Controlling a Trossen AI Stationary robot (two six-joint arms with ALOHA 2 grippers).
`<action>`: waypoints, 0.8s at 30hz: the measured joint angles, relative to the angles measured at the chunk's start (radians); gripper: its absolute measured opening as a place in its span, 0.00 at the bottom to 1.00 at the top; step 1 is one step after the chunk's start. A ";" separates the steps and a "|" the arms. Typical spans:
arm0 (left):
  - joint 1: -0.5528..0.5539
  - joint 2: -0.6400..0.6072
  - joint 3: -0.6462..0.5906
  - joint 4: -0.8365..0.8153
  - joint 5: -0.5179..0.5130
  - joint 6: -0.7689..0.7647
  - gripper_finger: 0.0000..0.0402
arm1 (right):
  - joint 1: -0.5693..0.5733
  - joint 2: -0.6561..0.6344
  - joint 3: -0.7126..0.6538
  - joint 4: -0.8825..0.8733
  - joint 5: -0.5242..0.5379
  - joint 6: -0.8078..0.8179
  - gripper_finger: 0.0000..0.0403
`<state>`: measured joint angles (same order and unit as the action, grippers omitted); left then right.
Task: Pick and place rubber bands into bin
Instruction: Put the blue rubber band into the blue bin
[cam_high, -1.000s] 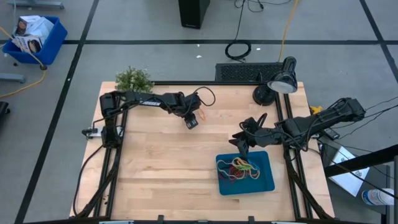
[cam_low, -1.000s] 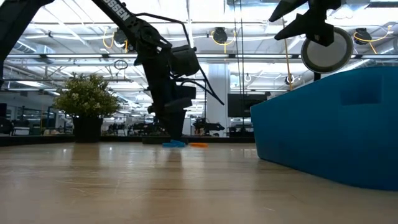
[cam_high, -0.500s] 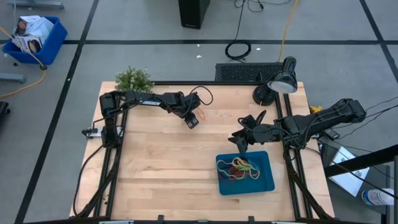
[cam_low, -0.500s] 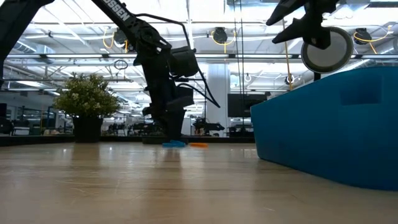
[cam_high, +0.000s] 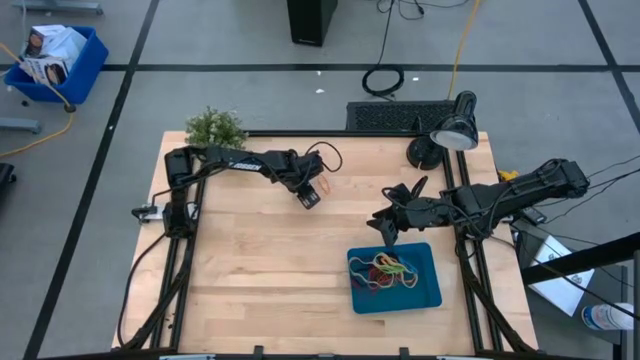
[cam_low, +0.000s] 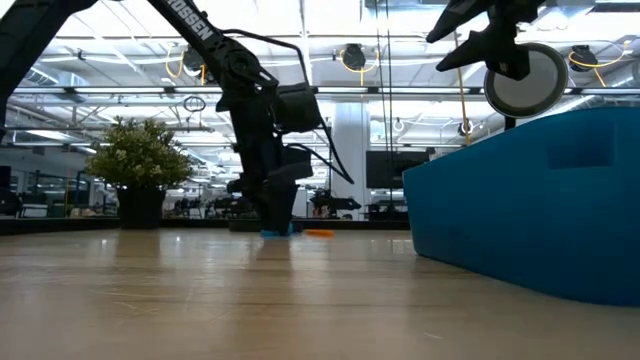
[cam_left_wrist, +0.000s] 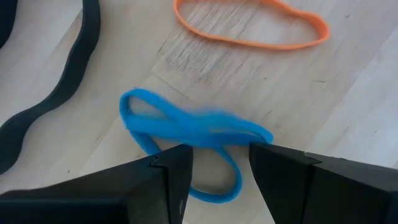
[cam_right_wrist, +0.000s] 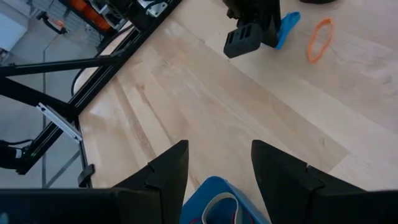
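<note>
A blue rubber band (cam_left_wrist: 193, 134) lies on the wooden table beside an orange one (cam_left_wrist: 249, 28). My left gripper (cam_left_wrist: 219, 168) is open and low over the blue band, one finger on each side of its strands. It also shows in the high view (cam_high: 309, 196) and the low view (cam_low: 272, 222). The teal bin (cam_high: 430, 290) sits at the near right and holds several rubber bands (cam_high: 385, 270). My right gripper (cam_high: 387, 233) is open and empty, hovering above the bin's far left corner (cam_right_wrist: 208, 190). My left gripper comes at the blue band from above, pointing down, with the band's crossed strands (cam_left_wrist: 221, 140) in the gap between its fingers. The band lies on the table. I cannot tell whether the fingers touch it.
A black cable (cam_left_wrist: 56, 93) curves over the table next to the bands. A small plant (cam_high: 215, 127) stands at the far left corner and a desk lamp (cam_high: 452, 128) at the far right. Bare wood lies between the bands and the bin.
My left gripper has come down a little toward the table and now stands over the blue band, hiding most of it in the low view.
</note>
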<state>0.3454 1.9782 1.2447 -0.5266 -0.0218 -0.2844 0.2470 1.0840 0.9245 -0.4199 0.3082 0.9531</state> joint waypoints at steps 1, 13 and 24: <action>0.000 0.010 0.002 -0.003 0.000 0.000 0.41 | 0.000 0.000 0.000 0.001 0.000 0.000 0.42; -0.010 0.030 0.000 -0.003 -0.017 -0.009 0.22 | 0.001 0.000 0.000 0.005 0.000 -0.009 0.42; -0.010 0.031 -0.002 0.006 -0.015 0.001 0.03 | 0.001 0.000 0.000 0.005 0.000 -0.027 0.42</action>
<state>0.3351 2.0090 1.2427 -0.5201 -0.0368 -0.2836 0.2478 1.0840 0.9245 -0.4149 0.3080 0.9264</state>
